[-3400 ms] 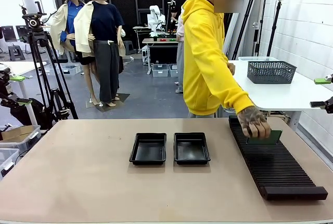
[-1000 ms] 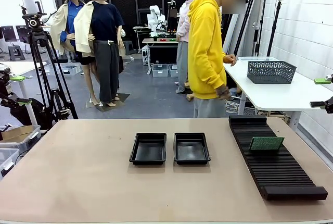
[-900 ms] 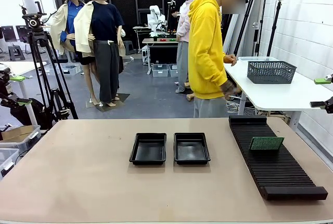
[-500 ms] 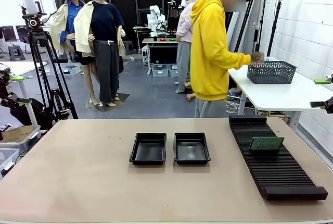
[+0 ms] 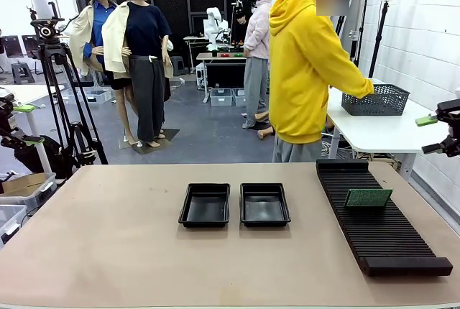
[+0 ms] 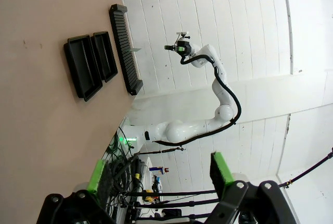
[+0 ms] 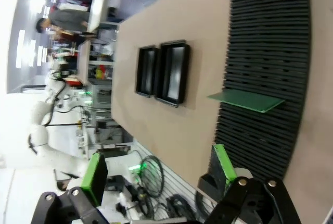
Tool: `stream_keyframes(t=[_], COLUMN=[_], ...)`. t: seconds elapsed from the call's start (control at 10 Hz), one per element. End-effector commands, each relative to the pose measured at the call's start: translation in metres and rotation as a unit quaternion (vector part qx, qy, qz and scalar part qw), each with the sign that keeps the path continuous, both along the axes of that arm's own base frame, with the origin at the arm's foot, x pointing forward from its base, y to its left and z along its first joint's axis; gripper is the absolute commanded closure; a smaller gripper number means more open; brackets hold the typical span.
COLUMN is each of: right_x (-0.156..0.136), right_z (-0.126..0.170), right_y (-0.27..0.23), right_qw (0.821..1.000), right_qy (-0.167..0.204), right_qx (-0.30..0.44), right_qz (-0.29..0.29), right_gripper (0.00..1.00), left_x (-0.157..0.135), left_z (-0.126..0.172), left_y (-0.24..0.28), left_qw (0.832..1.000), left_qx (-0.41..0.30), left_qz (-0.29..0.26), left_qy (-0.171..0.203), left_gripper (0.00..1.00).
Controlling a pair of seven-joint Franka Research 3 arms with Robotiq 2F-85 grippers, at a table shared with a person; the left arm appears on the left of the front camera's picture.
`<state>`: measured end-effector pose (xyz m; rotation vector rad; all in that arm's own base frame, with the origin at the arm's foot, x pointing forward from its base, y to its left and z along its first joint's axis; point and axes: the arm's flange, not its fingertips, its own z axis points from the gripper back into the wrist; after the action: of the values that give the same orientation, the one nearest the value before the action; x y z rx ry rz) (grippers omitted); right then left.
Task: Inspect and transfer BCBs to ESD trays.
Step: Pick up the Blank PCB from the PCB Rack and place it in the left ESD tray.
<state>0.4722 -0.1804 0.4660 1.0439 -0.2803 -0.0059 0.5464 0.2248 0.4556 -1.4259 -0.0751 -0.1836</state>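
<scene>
A thin green rectangular circuit board stands on edge in a slot of the long black ribbed rack, likely propped so a gripper can take its top edge. Two shallow black plastic trays sit empty side by side mid-table, apparently awaiting boards. The left gripper and the right gripper hang spread wide, holding nothing, while a person in a yellow hoodie reaches toward a grey mesh basket.

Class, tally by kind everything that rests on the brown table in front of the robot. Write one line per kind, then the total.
ESD trays: 2
BCBs: 1
Black slotted rack: 1
Total: 4
</scene>
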Motion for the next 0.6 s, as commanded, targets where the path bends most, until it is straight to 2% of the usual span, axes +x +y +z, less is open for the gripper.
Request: stream_keyframes(t=[0.0, 0.2, 0.5], right_x=[0.011, 0.026, 0.046], right_z=[0.009, 0.019, 0.035], right_y=[0.017, 0.035, 0.064], right_qw=[0.998, 0.99, 0.965], right_qy=[0.03, 0.057, 0.109], right_qx=[-0.057, -0.124, -0.236], right_qz=[0.008, 0.026, 0.034], right_gripper=[0.0, 0.0, 0.0], left_x=[0.0, 0.0, 0.0], left_z=[0.001, 0.001, 0.001], left_y=[0.001, 0.001, 0.001], left_qw=[1.0, 1.0, 1.0], left_qx=[-0.001, -0.001, -0.001], left_qz=[0.004, 0.004, 0.004], left_qy=[0.001, 0.001, 0.001], left_gripper=[0.0, 0.0, 0.0])
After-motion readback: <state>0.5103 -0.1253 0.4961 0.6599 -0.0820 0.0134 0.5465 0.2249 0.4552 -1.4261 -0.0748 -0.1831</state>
